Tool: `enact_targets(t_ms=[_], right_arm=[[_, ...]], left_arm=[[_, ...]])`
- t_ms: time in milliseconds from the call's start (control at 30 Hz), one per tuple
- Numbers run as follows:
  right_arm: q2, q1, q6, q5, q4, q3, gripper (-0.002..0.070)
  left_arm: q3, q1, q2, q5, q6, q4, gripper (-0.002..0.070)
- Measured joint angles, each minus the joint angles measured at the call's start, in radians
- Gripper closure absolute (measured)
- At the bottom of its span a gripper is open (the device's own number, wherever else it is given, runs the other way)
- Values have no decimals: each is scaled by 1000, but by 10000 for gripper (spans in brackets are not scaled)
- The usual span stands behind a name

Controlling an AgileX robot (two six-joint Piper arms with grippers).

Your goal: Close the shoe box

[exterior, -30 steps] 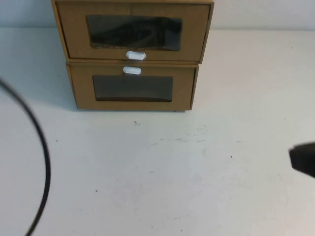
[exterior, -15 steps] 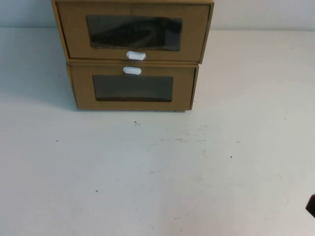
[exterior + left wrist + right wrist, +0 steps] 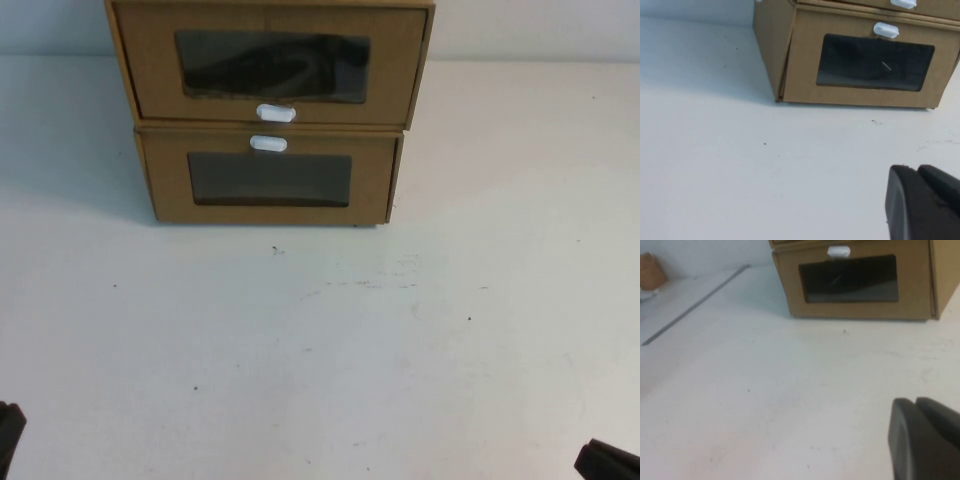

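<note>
Shoe box (image 3: 270,65) at the far side of the table (image 3: 320,340), stacked on a matching lower box (image 3: 270,180) — both grippers well apart from it.
Faces the near side, with a dark window and a white tab (image 3: 276,113) just beneath it; directly under the shoe box's tab, the lower box's own tab (image 3: 268,143). Left gripper (image 3: 8,432) well to the near-left of the shoe box, right gripper (image 3: 606,463) well to its near-right, touching neither box — whether apart or together, cannot tell for either.
</note>
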Motion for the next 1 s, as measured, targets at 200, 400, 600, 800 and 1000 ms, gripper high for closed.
enact_targets(t_ms=[200, 400, 600, 800, 1000], right_arm=[[0, 0, 0, 127, 0, 1, 687], [-26, 2, 0, 221, 0, 1, 687], [-129, -233, -26, 240, -99, 2, 687], [-258, -551, -44, 254, -120, 2, 687], [-281, -609, -46, 256, -124, 2, 687]], left_arm=[[0, 0, 0, 15, 0, -4, 677], [0, 0, 0, 19, 0, -6, 677], [0, 0, 0, 24, 0, -6, 677], [0, 0, 0, 24, -2, -6, 677], [0, 0, 0, 27, -2, -6, 677]])
